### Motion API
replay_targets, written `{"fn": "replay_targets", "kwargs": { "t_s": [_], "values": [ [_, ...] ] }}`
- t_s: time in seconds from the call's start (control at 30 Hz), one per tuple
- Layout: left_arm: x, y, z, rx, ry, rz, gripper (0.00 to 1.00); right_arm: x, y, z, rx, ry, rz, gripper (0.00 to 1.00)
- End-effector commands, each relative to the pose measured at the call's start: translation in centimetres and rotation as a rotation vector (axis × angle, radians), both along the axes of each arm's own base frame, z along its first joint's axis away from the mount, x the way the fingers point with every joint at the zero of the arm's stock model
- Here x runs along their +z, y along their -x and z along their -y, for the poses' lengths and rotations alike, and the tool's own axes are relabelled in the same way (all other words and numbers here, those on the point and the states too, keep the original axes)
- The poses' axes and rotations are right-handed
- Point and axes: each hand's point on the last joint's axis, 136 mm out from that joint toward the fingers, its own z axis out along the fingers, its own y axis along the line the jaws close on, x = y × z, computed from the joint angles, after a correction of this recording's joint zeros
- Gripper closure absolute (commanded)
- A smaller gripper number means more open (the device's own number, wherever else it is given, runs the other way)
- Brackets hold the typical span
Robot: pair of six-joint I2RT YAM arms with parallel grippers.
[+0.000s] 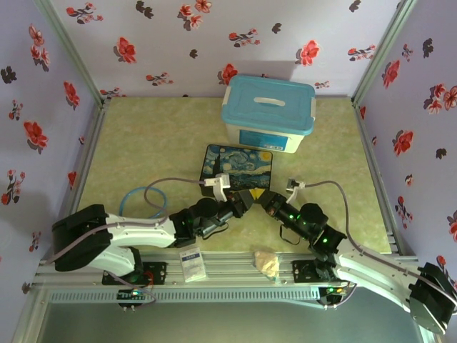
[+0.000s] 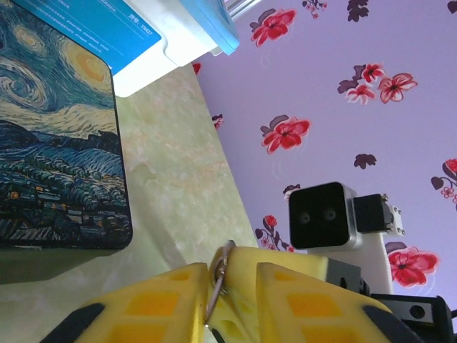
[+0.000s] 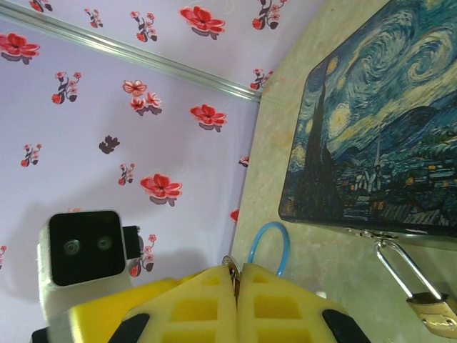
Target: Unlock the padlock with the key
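Right gripper [image 3: 236, 277]: jaws pressed together, a sliver of metal at the seam, taken for the key [image 3: 228, 263]. Left gripper [image 2: 232, 270]: jaws narrow, a thin silver ring [image 2: 220, 275] between the pads; cannot tell if clamped. The padlock [image 3: 432, 309] hangs by its shackle from the clasp on the painted tin [image 3: 378, 121], just beside both grippers. Judgement: settle one firm grip on the key first. Steady the lock body with the other gripper, line the blade up with the keyway, push straight, then turn.
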Motion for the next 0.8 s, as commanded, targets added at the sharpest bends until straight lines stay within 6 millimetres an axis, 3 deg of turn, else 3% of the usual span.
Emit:
{"fn": "replay_targets", "kwargs": {
  "t_s": [0.0, 0.23, 0.3, 0.33, 0.37, 0.43, 0.47, 0.57, 0.63, 0.77],
  "values": [
    [0.1, -0.2, -0.1, 0.000, 0.047, -0.004, 0.81, 0.8, 0.1, -0.1, 0.000, -0.022, 0.021, 1.00],
    [0.2, -0.3, -0.3, -0.002, 0.056, -0.013, 0.99, 0.8, 0.2, -0.2, 0.001, -0.019, 0.023, 1.00],
    [0.1, -0.3, -0.3, -0.003, 0.054, -0.013, 1.00, 0.8, 0.2, -0.2, 0.004, -0.013, 0.028, 1.00],
    [0.2, -0.3, -0.4, -0.002, 0.056, -0.010, 1.00, 0.7, 0.3, -0.2, 0.009, -0.002, 0.035, 0.96],
    [0.2, -0.3, -0.6, -0.001, 0.051, -0.005, 1.00, 0.7, 0.4, -0.2, 0.016, 0.010, 0.044, 0.83],
    [0.5, -0.3, -1.1, -0.004, 0.021, 0.012, 1.00, 0.5, 0.6, 0.3, 0.015, 0.079, 0.066, 0.40],
    [0.6, -0.3, -1.3, -0.010, 0.003, 0.015, 1.00, 0.4, 0.7, 0.7, 0.014, 0.119, 0.074, 0.30],
    [1.1, 0.0, -1.8, -0.095, -0.062, 0.021, 1.00, 0.9, 0.9, 2.3, 0.032, 0.198, 0.103, 0.20],
    [1.7, 0.8, -1.8, -0.200, -0.101, 0.022, 1.00, 1.8, 1.0, 2.5, 0.105, 0.147, 0.093, 0.12],
    [2.5, 2.8, -1.4, -0.422, -0.188, 0.019, 1.00, 3.1, 1.3, 1.5, 0.294, 0.012, 0.061, 0.12]
  ]
}}
